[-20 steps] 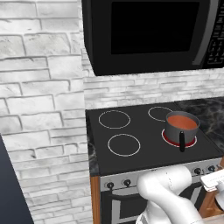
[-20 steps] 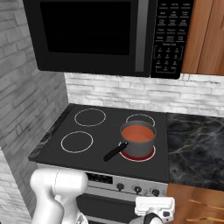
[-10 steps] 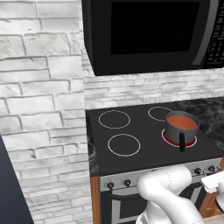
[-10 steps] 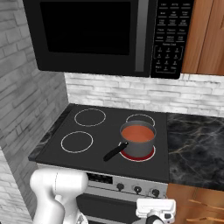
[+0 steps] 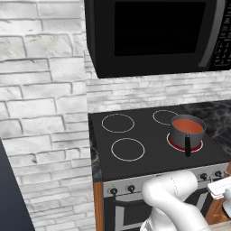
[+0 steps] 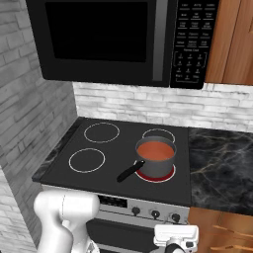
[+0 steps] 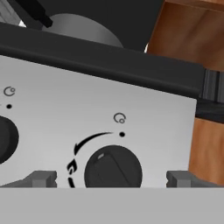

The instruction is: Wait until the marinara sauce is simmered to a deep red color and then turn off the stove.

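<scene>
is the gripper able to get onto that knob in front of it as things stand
Probably yes. In the hand view the gripper is open, its fingertips apart on either side of the black knob on the stove panel, with nothing between them.

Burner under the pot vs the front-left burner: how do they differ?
The burner under the pot glows solid red; the front-left burner is a thin white ring on black glass, unlit. The first carries the grey pot of marinara sauce; the second is bare. Both are round and sit in the front row of the stove.
</scene>
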Motion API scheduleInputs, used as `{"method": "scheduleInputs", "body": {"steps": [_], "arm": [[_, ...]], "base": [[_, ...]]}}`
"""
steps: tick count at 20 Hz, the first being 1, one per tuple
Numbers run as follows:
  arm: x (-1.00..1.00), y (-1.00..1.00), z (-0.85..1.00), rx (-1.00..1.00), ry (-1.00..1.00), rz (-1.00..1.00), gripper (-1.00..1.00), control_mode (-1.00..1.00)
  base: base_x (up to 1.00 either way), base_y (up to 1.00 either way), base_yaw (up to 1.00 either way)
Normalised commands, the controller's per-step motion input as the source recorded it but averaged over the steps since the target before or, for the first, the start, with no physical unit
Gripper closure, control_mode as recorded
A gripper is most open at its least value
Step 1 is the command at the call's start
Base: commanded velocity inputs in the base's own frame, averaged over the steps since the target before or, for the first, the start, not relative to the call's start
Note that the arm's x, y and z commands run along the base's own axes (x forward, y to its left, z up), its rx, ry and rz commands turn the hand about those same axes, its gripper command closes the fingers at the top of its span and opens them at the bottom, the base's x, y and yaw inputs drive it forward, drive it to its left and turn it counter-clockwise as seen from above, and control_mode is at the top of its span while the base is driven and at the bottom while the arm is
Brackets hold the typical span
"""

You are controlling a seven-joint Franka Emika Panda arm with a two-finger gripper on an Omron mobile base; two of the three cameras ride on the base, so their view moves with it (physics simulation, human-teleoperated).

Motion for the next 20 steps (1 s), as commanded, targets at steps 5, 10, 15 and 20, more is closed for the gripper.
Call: {"method": "scheduleInputs", "body": {"steps": [5, 10, 15, 20], "arm": [[0.01, 0.00, 0.05, 0.00, 0.00, 0.00, -1.00, -1.00], [0.01, 0.00, 0.11, 0.00, 0.00, 0.00, 1.00, -1.00], [0.01, 0.01, 0.01, 0.00, 0.00, 0.00, 1.00, -1.00], [0.00, 0.00, 0.00, 0.00, 0.00, 0.00, 1.00, -1.00]], "base": [[0.00, 0.00, 0.00], [0.00, 0.00, 0.00], [0.00, 0.00, 0.00], [0.00, 0.00, 0.00]]}}
